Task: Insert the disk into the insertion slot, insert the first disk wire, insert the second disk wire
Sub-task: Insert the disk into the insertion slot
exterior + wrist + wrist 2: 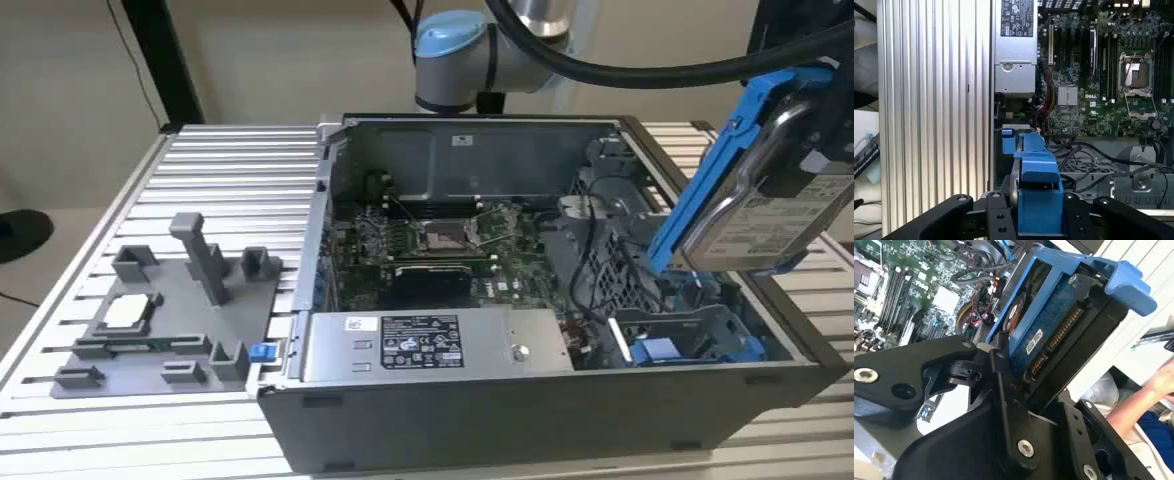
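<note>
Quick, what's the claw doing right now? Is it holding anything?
Claw: closed on the disk, which is tilted over the open PC case.

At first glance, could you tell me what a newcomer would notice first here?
The disk in its bright blue frame stands out, held tilted by the gripper above the open computer case at the exterior view's right. Below it sits the insertion slot with blue clips.
</note>
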Motion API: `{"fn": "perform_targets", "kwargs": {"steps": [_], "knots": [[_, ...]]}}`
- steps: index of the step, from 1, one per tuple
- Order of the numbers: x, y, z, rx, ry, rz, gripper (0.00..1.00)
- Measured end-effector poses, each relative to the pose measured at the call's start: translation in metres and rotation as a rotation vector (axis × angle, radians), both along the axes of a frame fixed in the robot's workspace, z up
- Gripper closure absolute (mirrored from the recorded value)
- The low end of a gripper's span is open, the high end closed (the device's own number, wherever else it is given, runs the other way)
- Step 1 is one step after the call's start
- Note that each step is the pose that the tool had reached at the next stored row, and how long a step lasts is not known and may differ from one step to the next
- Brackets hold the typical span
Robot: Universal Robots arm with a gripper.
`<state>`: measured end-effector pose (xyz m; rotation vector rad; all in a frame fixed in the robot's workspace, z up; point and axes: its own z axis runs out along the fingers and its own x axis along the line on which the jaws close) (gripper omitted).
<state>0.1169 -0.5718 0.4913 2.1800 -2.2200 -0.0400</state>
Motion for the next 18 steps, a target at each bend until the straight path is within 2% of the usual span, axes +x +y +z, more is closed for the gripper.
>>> {"fn": "perform_targets", "kwargs": {"steps": [6,13,18], "knots": [[0.0000,-0.0001,0.0002,-0.0003,0.0000,0.000,1.00],[0.0000,-0.0050,-0.0006,0.0000,0.0000,0.000,1.00],[0.0003,-0.0053,-0.0040,-0.0001,0.0000,0.000,1.00]]}}
